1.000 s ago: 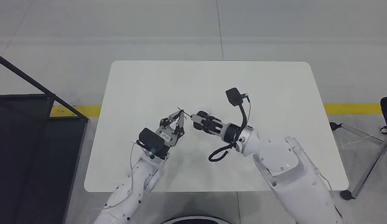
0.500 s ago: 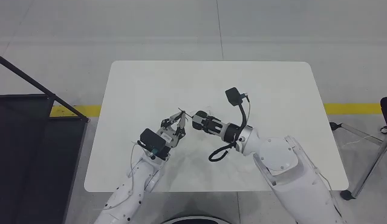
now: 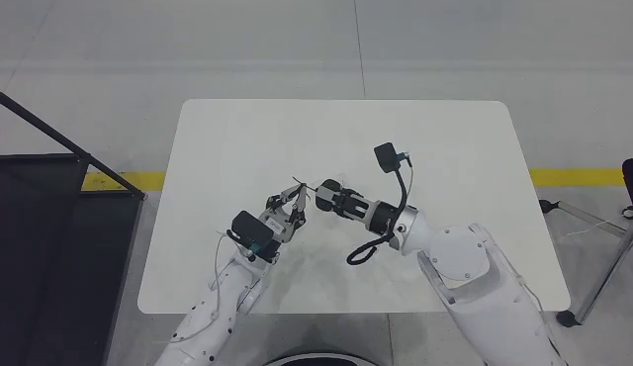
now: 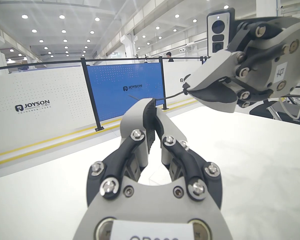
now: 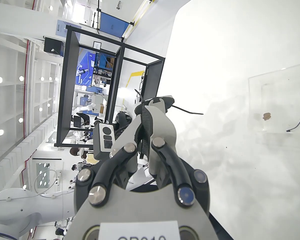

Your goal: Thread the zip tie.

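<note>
Above the tabletop (image 3: pixel 445 138), between left pincer (image 4: pixel 151 103) and right pincer (image 5: pixel 143 108): one black zip tie (image 4: pixel 168 97); we log both clamped on it, tips nearly touching.

right wrist | grey-fingered right gripper (image 5: pixel 145 108) clamped on thin black plastic zip tie (image 5: pixel 190 111) | tie's tail over white table (image 5: pixel 240 38)

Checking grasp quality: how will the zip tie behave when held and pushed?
Probably springy, not limp: the zip tie juts free past the right gripper, only gently curved. Likely very light, being so thin. Pushed endwise toward the left gripper, it may well bow aside.
</note>
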